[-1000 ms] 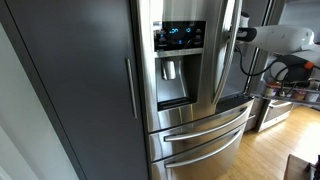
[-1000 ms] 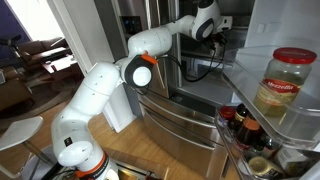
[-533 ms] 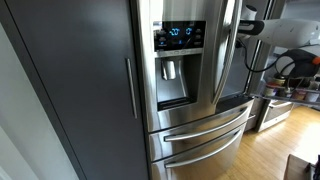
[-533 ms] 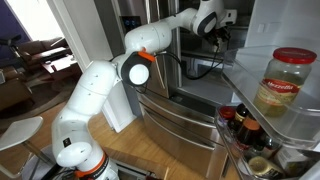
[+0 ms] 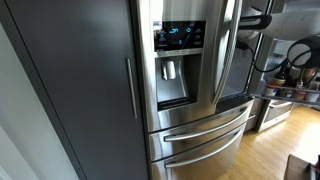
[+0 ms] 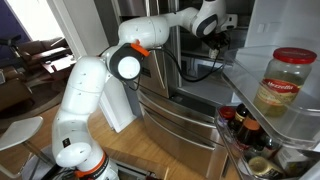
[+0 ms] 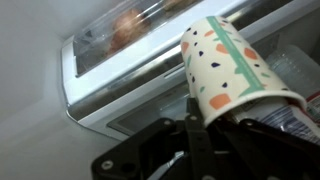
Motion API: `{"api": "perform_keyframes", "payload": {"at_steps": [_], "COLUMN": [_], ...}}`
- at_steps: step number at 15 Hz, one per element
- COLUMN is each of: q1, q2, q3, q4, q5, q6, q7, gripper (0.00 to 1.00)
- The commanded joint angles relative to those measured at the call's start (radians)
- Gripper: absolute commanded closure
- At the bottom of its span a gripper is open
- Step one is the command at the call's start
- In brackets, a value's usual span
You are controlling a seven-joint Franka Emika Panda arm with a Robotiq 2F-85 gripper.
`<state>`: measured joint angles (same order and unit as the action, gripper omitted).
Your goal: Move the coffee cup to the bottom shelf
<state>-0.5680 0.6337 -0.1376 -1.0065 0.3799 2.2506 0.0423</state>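
- End effector (image 7: pixel 215 125) is clenched on the cup (image 7: pixel 238 65), with its dark fingers (image 7: pixel 192 130) closed on the cup's wall. The cup hangs in the air inside the fridge (image 5: pixel 190 120), just beside a white shelf lip (image 7: pixel 130 95) under a clear drawer (image 7: pixel 115 30). It rests on nothing.
- So what could go wrong?
- Three things, I'd judge. It looks like a paper cup, so a hard pinch could buckle the wall and let it slip. In the wrist view it sits tilted, so anything inside could spill, though I can't see whether it holds anything. And the shelf lip is close. A careless drop toward the bottom shelf could catch the cup's narrow end on it and lever the cup out of the grip.
- And the arm?
- In an exterior view the arm (image 6: pixel 150 38) reaches far in past the open door (image 6: pixel 265 30), whose bins carry a jar (image 6: pixel 283 85) and bottles (image 6: pixel 245 128). A wide swing could knock the door or its load. The bottom shelf shows in no view, so the set-down spot can't be checked.
- Any writing?
- None readable. The cup bears only green, orange and dark flecks. The jar's yellow label is blurred, and the dispenser panel (image 5: pixel 180 36) glows blue with marks too small to read.
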Motion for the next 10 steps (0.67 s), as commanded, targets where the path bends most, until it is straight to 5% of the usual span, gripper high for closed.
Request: {"api": "perform_keyframes", "payload": {"at_steps": [1,3,4,10], "q1": [-0.012,-0.012,-0.001,-0.001], "q2": [-0.157,-0.210,-0.106,-0.179], "q3": [0.028,0.031,0.011,0.018], "q4": [-0.240,-0.327,-0.171,-0.279], "q5": [0.045,0.060,0.026,0.033], "q6": [0.023,0.034,0.003,0.006], "q7": [-0.102,-0.147,-0.090,-0.120], "gripper": [0.99,0.99,0.96,0.96]}}
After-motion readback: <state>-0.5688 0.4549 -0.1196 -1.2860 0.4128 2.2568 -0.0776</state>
